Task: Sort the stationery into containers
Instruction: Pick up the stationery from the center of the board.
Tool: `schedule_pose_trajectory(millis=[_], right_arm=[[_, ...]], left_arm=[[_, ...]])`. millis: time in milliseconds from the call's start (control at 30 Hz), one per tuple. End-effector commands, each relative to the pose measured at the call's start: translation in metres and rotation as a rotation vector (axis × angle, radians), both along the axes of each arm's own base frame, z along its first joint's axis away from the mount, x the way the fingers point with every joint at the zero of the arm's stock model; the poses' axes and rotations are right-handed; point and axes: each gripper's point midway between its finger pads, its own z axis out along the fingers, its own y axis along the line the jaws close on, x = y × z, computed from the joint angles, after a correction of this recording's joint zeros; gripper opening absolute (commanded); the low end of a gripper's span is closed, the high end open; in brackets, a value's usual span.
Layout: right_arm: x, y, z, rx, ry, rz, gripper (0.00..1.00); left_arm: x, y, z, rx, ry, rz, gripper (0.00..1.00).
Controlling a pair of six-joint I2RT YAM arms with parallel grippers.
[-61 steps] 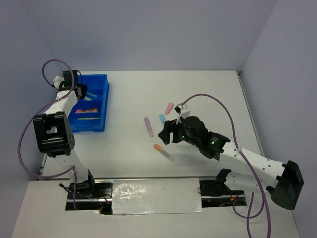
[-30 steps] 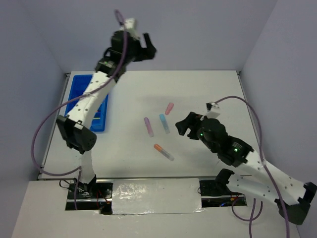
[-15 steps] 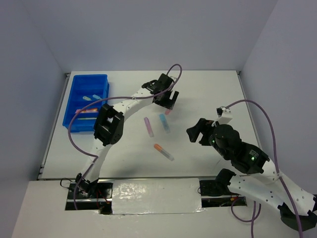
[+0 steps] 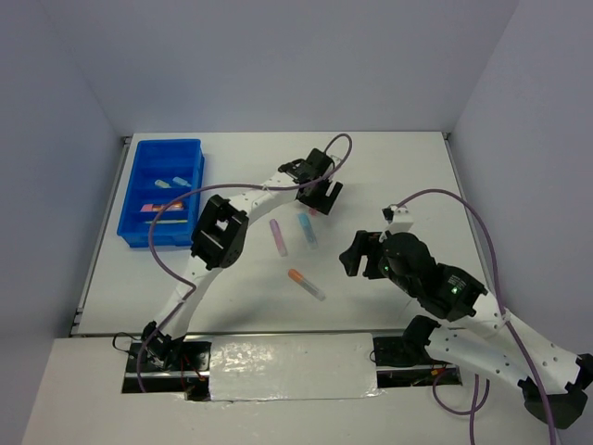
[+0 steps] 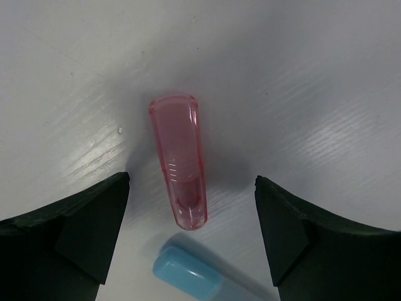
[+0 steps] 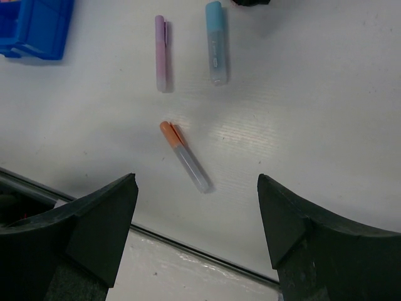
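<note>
Top external view: the left gripper [image 4: 324, 198] hangs over the middle of the table [image 4: 389, 176], directly above the pink marker [image 5: 180, 160]. The marker is almost hidden beneath the gripper in this view.

Left wrist view: the jaws stand wide and hold nothing. One finger lies on each side of the pink marker, and bare table shows between each finger and the barrel. The marker's long axis runs along the gap, square to the line on which the jaws would close. Its rounded end points away from the wrist. The move in hand is judged to be a straight descent and a closing across the barrel.

The cap of the light blue marker [image 5: 188, 278] lies just beside the pink marker's near end, apart from it. It could be nudged if the fingers come down too far back.

The blue tray [image 4: 196, 190] sits well apart at the far left of the table, with some pieces already in its compartments.

Right wrist view: the right gripper [image 6: 197, 182] is also spread wide and empty, poised above the near middle of the table. The orange marker [image 6: 183, 157] lies below it, and the purple marker [image 6: 161, 53] farther off. The left arm is much the nearer to the pink marker, and the right is nearer to the orange one.
</note>
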Motion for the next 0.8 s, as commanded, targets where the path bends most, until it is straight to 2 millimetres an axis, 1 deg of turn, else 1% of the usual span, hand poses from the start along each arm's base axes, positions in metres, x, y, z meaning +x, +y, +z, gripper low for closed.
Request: schedule_pose_trajectory(millis=[0, 33, 133, 167, 233, 267, 367, 433, 467, 500, 533, 567, 600, 667, 700, 733, 767], right_arm=[[0.005, 0.001, 0.030, 0.042, -0.077, 0.006, 0.84], [0.003, -0.001, 0.031, 0.040, -0.081, 0.005, 0.84], [0.003, -0.005, 0.038, 0.047, -0.104, -0.001, 0.84], [0.003, -0.005, 0.039, 0.048, -0.108, 0.000, 0.84], [0.003, -0.006, 0.041, 0.050, -0.118, 0.005, 0.84], [0.003, -0.005, 0.043, 0.052, -0.123, 0.008, 0.84], [0.004, -0.004, 0.044, 0.047, -0.129, 0.012, 0.84], [0.006, -0.003, 0.042, 0.041, -0.130, 0.012, 0.84], [0.006, -0.002, 0.042, 0.041, -0.131, 0.014, 0.84], [0.007, -0.002, 0.042, 0.041, -0.132, 0.015, 0.84], [0.007, 0.000, 0.041, 0.040, -0.129, 0.018, 0.84], [0.008, 0.001, 0.040, 0.040, -0.129, 0.018, 0.84], [0.009, 0.001, 0.039, 0.033, -0.125, 0.017, 0.84], [0.011, 0.003, 0.038, 0.027, -0.121, 0.018, 0.84], [0.011, 0.004, 0.036, 0.023, -0.117, 0.020, 0.84], [0.012, 0.004, 0.035, 0.020, -0.115, 0.019, 0.84], [0.012, 0.004, 0.035, 0.020, -0.115, 0.021, 0.84]], left_arm=[[0.011, -0.008, 0.000, 0.004, -0.036, -0.026, 0.91], [0.007, -0.006, -0.012, 0.026, -0.009, -0.027, 0.83], [0.004, -0.007, -0.022, 0.046, 0.007, -0.035, 0.66], [0.003, -0.008, -0.024, 0.050, 0.008, -0.041, 0.49], [0.000, -0.007, -0.029, 0.078, 0.008, -0.046, 0.35], [-0.002, -0.007, -0.031, 0.084, 0.011, -0.049, 0.21], [-0.004, -0.010, -0.031, 0.078, 0.017, -0.065, 0.10], [-0.003, -0.014, -0.022, 0.056, 0.007, -0.073, 0.06], [-0.001, -0.019, -0.014, 0.034, -0.012, -0.078, 0.03], [0.000, -0.021, -0.007, 0.016, -0.022, -0.070, 0.02], [0.004, -0.025, 0.017, -0.022, -0.058, -0.067, 0.02], [0.006, -0.028, 0.031, -0.055, -0.081, -0.068, 0.01], [0.012, -0.035, 0.065, -0.123, -0.139, -0.059, 0.00], [0.022, -0.033, 0.106, -0.205, -0.203, -0.030, 0.01], [0.023, -0.029, 0.141, -0.273, -0.240, 0.008, 0.01], [0.038, -0.020, 0.169, -0.339, -0.298, 0.043, 0.01], [0.042, -0.013, 0.187, -0.388, -0.318, 0.064, 0.00]])
